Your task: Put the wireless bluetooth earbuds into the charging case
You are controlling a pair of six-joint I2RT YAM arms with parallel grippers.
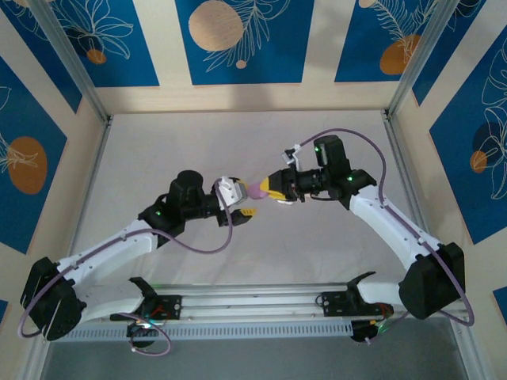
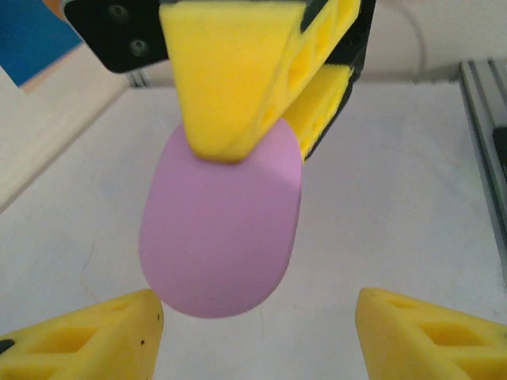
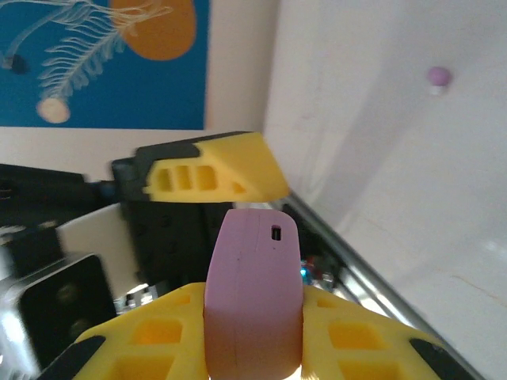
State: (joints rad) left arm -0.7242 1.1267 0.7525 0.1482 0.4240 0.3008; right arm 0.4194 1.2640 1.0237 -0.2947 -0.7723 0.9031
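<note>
The lilac charging case [image 1: 259, 190] hangs in the air over the middle of the table [image 1: 238, 142], its right end clamped between the yellow fingers of the right gripper [image 1: 273, 188]. Just left of it, the left gripper [image 1: 240, 199] faces the case with its fingers spread wide apart. One small lilac earbud [image 3: 438, 77] lies alone on the white surface, well apart from the case.

At upper centre the right gripper [image 2: 257, 111] clamps a lilac charging case [image 2: 222, 237]; the left gripper [image 2: 257, 336] shows yellow jaws apart in the bottom corners.
</note>
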